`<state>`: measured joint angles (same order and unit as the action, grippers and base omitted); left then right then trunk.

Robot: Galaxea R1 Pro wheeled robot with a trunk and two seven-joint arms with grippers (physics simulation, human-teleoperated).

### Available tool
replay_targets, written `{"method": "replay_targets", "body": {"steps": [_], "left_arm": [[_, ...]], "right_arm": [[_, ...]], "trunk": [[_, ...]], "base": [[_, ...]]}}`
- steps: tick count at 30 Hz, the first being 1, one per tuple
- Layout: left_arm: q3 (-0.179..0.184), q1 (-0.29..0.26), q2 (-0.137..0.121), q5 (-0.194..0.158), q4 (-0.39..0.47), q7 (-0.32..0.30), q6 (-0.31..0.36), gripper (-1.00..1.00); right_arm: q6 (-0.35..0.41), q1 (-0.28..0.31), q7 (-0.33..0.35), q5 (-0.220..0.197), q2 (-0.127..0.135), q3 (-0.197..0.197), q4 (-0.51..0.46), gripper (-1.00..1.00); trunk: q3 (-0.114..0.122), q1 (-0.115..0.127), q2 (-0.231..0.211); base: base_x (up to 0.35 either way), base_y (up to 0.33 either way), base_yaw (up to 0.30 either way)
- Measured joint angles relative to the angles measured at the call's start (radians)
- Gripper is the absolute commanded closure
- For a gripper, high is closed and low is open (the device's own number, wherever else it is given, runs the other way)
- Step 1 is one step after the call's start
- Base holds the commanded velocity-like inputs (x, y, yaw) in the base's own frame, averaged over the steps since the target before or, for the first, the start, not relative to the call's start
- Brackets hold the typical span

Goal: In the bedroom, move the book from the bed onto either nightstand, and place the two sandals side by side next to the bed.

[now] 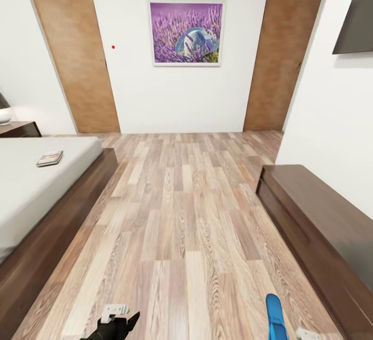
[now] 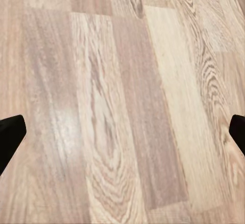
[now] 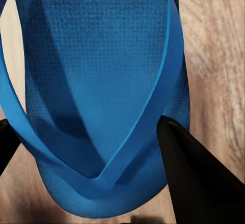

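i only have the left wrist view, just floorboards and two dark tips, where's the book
Observer: The book lies flat on the bed, at the left of the head view.
Operator: is the right end effector carrying anything
Observer: Yes, the right end effector is closed around a blue sandal, fingers on either side of it.
Operator: nightstand in sight
Observer: A nightstand shows past the bed's far end, by the wall.

Book on bed left; bench right.
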<state>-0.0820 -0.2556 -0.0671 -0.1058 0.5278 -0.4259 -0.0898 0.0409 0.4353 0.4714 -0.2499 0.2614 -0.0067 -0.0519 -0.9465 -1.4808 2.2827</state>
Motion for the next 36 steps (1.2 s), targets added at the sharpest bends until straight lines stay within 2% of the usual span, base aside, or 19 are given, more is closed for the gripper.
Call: {"method": "replay_targets", "body": {"steps": [7,17,36], "left_arm": [[0.000,0.000,0.000,0.000,0.000,0.000,0.000,-1.00],[0.000,0.000,0.000,0.000,0.000,0.000,0.001,-1.00],[0.000,0.000,-0.001,0.000,0.000,0.000,0.001,-1.00]], "right_arm": [[0.000,0.000,0.000,0.000,0.000,0.000,-0.001,1.00],[0.000,0.000,0.000,0.000,0.000,0.000,-0.001,1.00],[0.000,0.000,0.000,0.000,0.000,0.000,-0.001,1.00]], "trunk": [[0.000,0.000,0.000],[0.000,0.000,0.000],[0.000,0.000,0.000]], "base": [[0.314,0.000,0.013],[0.314,0.000,0.178],[0.314,0.000,0.010]]}}
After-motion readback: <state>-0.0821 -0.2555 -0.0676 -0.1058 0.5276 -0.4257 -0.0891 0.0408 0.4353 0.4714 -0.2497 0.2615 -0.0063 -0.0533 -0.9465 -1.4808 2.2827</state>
